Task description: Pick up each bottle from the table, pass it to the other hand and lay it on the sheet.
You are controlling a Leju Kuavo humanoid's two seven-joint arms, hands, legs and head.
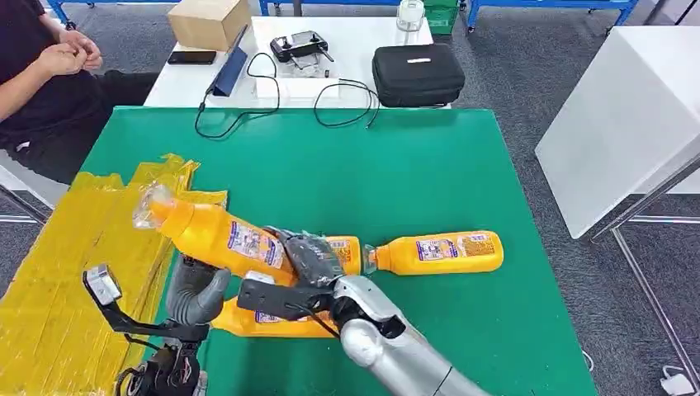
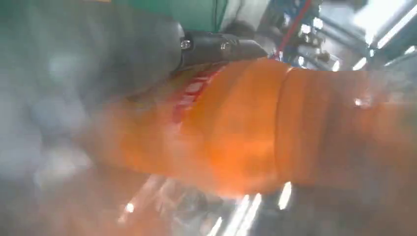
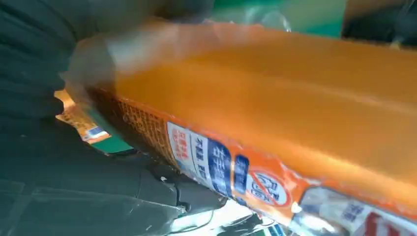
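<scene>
Left hand [image 1: 196,290] sits under the raised orange bottle [image 1: 216,235] – can't tell if it's actually gripping. Right hand [image 1: 307,257] is clamped round the base, bottle tilted above the counter [image 1: 396,165], cap toward the yellow sheet [image 1: 58,272]. Another bottle [image 1: 442,252] lies flat further right.

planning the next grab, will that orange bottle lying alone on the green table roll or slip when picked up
The lone bottle lies on its side with a flattened body, so a nudge would probably slide it rather than roll it. Its plastic looks smooth and glossy, likely slippery. It looks full, so probably fairly heavy.
</scene>
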